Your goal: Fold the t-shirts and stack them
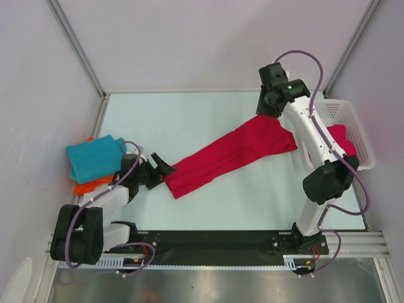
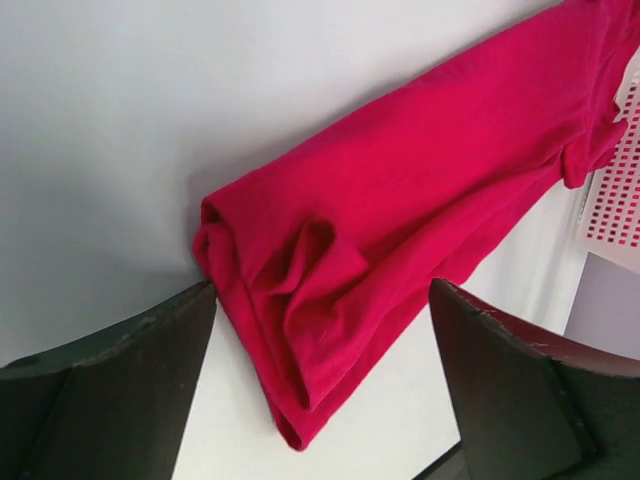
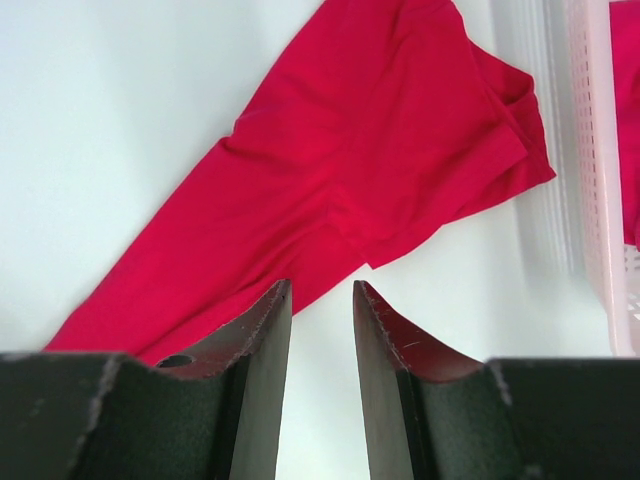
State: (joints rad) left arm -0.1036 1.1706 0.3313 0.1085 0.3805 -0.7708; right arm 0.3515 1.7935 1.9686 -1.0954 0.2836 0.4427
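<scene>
Left arm base (image 1: 79, 230) nearest; past it the teal t-shirt (image 1: 95, 158) lies folded on the orange t-shirt (image 1: 85, 187), so two look stacked. Left gripper (image 1: 165, 169) spread wide at the near end of the crimson t-shirt (image 1: 233, 158), not clamped. That shirt lies mid-table, long, seemingly half folded. Right gripper (image 3: 322, 288) barely parted, empty, over its far end. Another red t-shirt (image 1: 341, 136) waits in the basket (image 1: 356, 126)

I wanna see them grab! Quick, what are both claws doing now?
Left claw: wide open, empty.
Right claw: barely open, empty.
</scene>
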